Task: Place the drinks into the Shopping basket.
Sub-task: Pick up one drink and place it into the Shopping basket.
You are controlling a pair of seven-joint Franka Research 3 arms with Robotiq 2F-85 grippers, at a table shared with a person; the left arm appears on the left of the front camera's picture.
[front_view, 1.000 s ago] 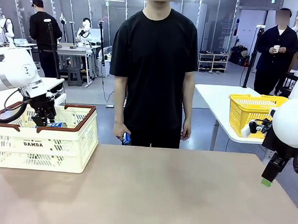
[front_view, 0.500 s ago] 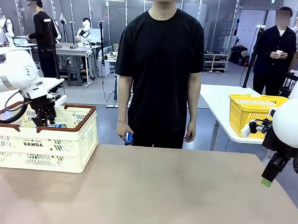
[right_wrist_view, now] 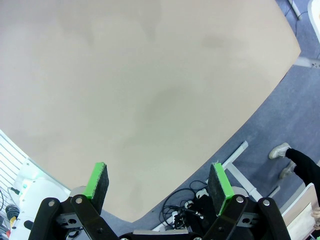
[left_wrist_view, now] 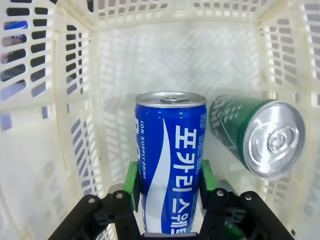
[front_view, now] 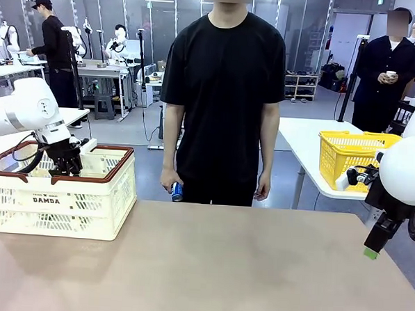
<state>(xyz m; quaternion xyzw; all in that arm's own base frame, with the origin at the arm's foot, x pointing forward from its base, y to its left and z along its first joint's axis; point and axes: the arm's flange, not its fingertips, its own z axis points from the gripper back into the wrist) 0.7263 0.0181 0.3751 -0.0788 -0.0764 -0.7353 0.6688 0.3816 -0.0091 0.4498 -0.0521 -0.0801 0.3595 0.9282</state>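
While the left gripper sits low inside the Shopping basket, its green pads are clamped on both sides of a blue can with white lettering (seen from the left wrist camera). In that view the can rises between the two fingers, with its silver top pointing toward the basket's far wall. Beside the blue can lies a green can on its side, silver top turned toward the camera; whether the two cans touch cannot be told. Both are enclosed by the basket's cream perforated walls.

From the front camera, the basket stands on the table at the far left, with the brown rim and the printed side facing the camera. The left arm reaches down over that rim from the left.

At the far right edge of the table, the right gripper hangs above the tabletop, well apart from the basket. Its jaws stand wide apart with nothing between the green pads (the right wrist camera shows bare tabletop and floor beyond them).

Across the table stands a person in a black shirt, whose hand at the hip holds another blue can. A yellow basket rests on a separate white table at the far right.
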